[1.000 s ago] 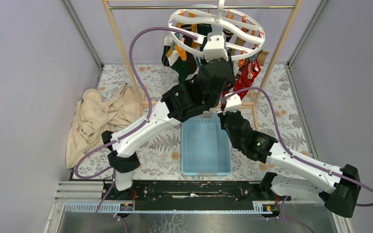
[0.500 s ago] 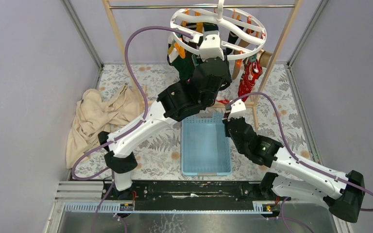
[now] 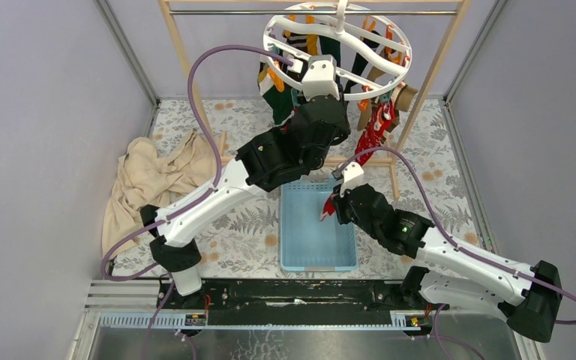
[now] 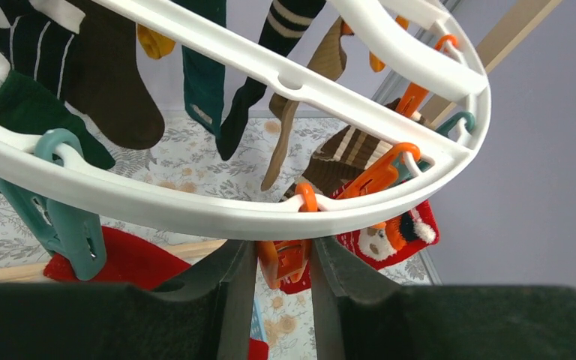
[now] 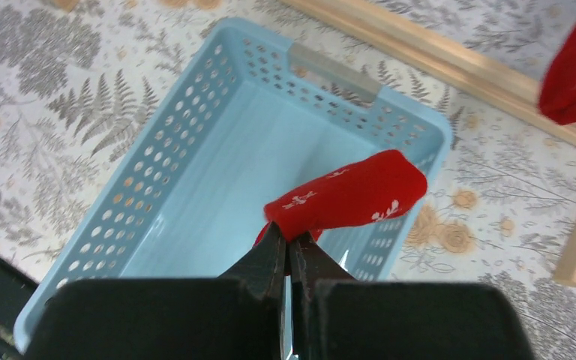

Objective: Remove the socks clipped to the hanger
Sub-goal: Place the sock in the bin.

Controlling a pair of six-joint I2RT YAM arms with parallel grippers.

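Overhead obscures both grips; wrist views give us: left jaws seemingly pinching orange clip (image 4: pixel 285 261), right jaws pinching red sock (image 5: pixel 349 191).

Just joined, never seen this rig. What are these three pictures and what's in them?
These are two robot arms bolted at the near edge of a table, taking socks off a clip hanger. The top view looks down from above and behind: left arm on the left, right arm on the right. The other two pictures come from a camera on each wrist, looking along its own jaws. On the patterned table lie a blue basket and a beige cloth; the round white hanger, with socks clipped to it, hangs at the far side. The left jaws are closed on an orange clip under the hanger's rim. The right jaws are shut on a red sock above the basket.
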